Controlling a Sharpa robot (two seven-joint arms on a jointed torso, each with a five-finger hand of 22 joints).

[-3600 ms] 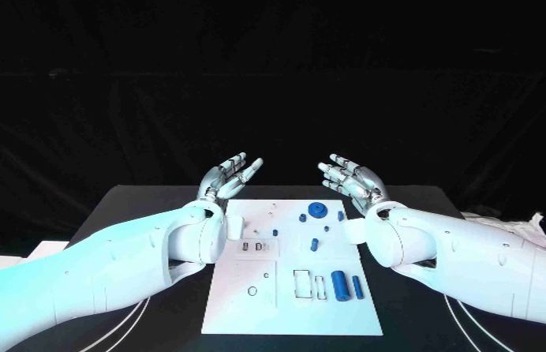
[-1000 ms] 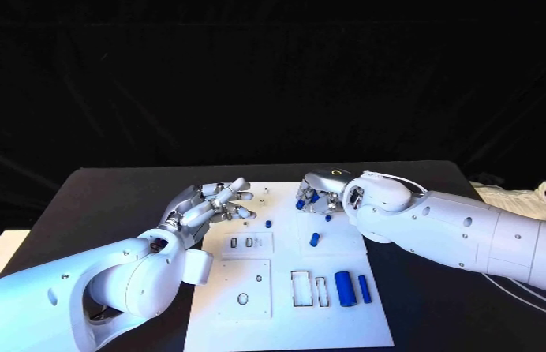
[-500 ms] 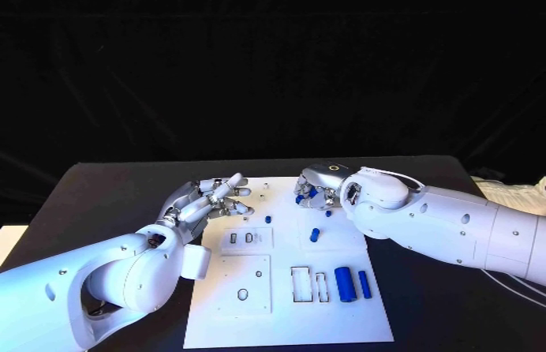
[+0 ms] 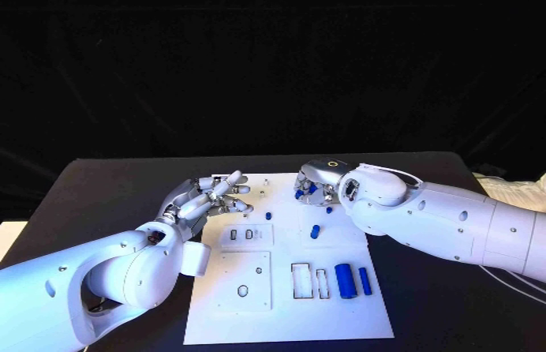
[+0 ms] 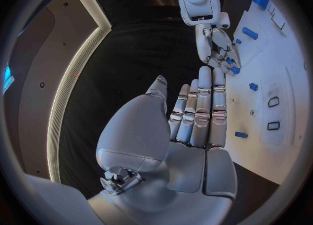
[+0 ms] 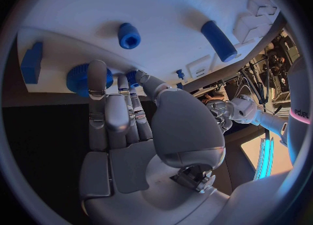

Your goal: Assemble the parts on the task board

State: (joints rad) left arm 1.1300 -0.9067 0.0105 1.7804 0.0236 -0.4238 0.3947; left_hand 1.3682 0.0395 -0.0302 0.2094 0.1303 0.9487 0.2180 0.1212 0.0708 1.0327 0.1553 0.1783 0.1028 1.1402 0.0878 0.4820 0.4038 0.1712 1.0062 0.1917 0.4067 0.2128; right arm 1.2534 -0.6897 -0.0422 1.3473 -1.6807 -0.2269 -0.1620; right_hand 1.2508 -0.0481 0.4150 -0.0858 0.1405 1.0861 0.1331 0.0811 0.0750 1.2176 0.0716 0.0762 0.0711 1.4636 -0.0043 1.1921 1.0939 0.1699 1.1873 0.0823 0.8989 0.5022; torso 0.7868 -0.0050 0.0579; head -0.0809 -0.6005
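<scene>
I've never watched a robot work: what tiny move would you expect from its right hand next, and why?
Probably it closes its fingers on the round blue part at the far edge of the task board and lifts it. The right hand is already over that part, fingertips at it, while the left hand hovers holding nothing.

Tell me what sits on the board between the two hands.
In the head view, bare white task board and one small blue part lie between the left hand and the right hand.

Left hand (image 5: 195, 126), fingers straight and together, empty, beside the task board (image 5: 287, 79) with right hand (image 5: 218, 52) above its blue parts (image 5: 253, 86).
</scene>
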